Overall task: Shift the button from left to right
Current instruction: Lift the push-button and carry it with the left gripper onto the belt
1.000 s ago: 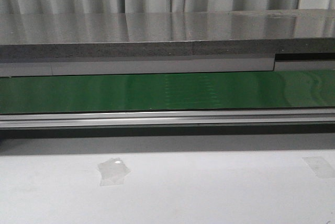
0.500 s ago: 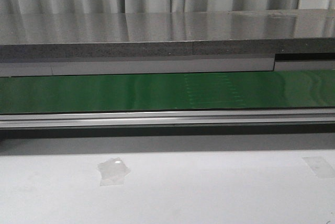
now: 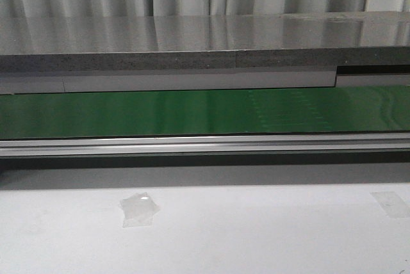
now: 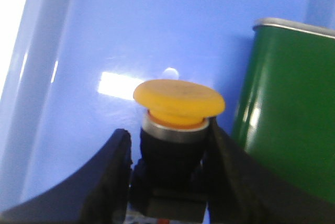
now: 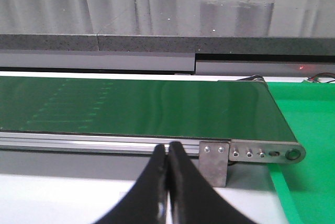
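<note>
The button point(image 4: 179, 98) has a yellow-orange mushroom cap, a silver collar and a black blocky body. It is held above a blue tray point(image 4: 104, 35) in the left wrist view. My left gripper point(image 4: 168, 131) is shut on the button, its black fingers point(image 4: 112, 171) pressing both sides of the body below the cap. In the right wrist view my right gripper point(image 5: 168, 148) is shut with nothing between its fingers, hovering over the white table in front of the conveyor's right end. Neither gripper nor the button shows in the front view.
The end of the green conveyor belt lies close beside the blue tray. A green conveyor belt point(image 3: 128, 112) runs across the table behind an aluminium rail point(image 3: 192, 145). A green bin point(image 5: 309, 124) lies past the belt's right end. Tape scraps point(image 3: 138, 210) sit on the white table.
A faint pattern of marks on the green belt has drifted to the right. Nothing else in the front view has moved.
</note>
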